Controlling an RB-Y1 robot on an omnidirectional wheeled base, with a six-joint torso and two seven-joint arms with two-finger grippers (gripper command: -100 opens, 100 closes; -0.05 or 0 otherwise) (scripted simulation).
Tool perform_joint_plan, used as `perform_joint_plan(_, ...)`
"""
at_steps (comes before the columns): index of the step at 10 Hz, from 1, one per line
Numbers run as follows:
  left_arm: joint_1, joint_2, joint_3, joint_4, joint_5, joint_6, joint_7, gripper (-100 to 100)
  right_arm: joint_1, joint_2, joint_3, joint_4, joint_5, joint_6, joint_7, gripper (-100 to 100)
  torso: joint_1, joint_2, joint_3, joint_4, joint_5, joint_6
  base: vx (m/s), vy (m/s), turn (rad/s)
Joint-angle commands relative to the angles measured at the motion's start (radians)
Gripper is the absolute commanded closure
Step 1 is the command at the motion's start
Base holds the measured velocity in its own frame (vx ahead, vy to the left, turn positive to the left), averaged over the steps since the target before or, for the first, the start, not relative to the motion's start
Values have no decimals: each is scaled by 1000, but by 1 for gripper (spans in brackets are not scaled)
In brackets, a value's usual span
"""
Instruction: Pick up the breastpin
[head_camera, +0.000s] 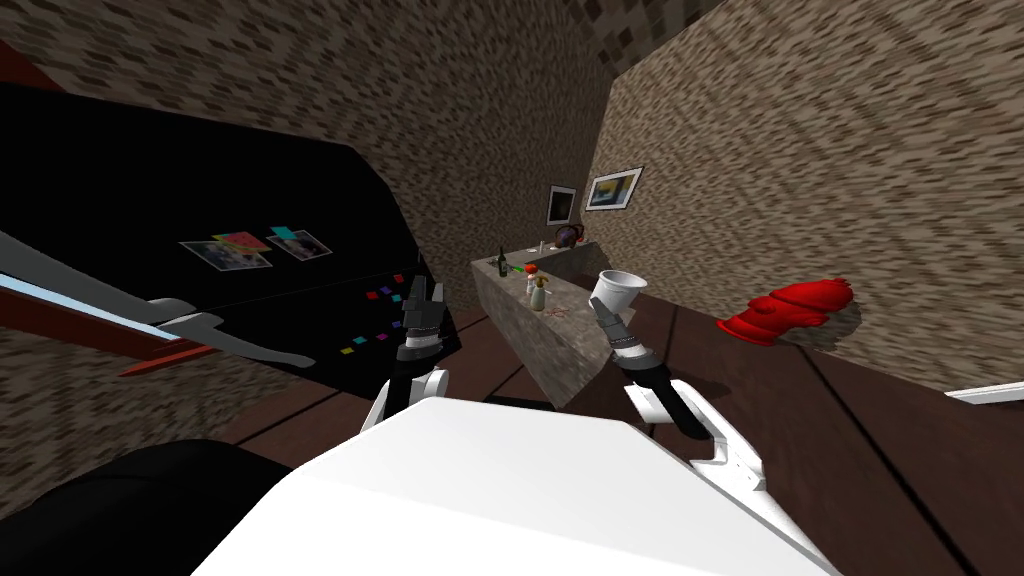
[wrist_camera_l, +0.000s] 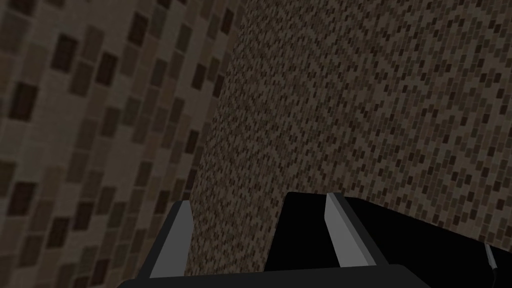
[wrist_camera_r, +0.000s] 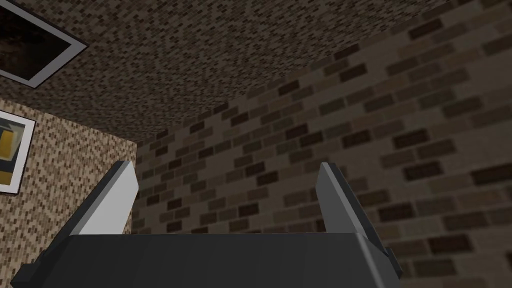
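A long speckled stone counter (head_camera: 520, 320) stands ahead of me on the dark floor. Near its close end lies a small, thin reddish item (head_camera: 557, 310), too small to name for sure; it may be the breastpin. My left gripper (head_camera: 421, 292) (wrist_camera_l: 257, 200) is raised to the left of the counter, open and holding nothing. Off the counter's near right corner, my right gripper (head_camera: 603, 312) (wrist_camera_r: 225, 167) is also open and empty, pointing up. Both grippers are well short of the small item.
On the counter stand a dark green bottle (head_camera: 503, 262), a small vase with a red top (head_camera: 538, 290) and a dark kettle (head_camera: 568, 236) at the far end. A white cup (head_camera: 615, 290) shows by the right gripper. A red hydrant (head_camera: 790, 310) lies right; a black fridge (head_camera: 250, 250) stands left.
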Motion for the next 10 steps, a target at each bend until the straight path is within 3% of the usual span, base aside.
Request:
perform_joint_plan(1,0,0,0,0,0,0,0,0,-6,-44,3,12,3,-12,4,-100,0,0,0,0,0,0,2,-7,80)
perform_joint_plan(9,0,0,0,0,0,0,0,0,-66,-282,50,133,43,-103,39,-100,0,-1,0,0,0,0,6,-7,151)
perform_joint_plan(10,0,0,0,0,0,0,0,0,-82,-313,67,167,56,-125,48,-100,0,-1,0,0,0,1,11,-13,168)
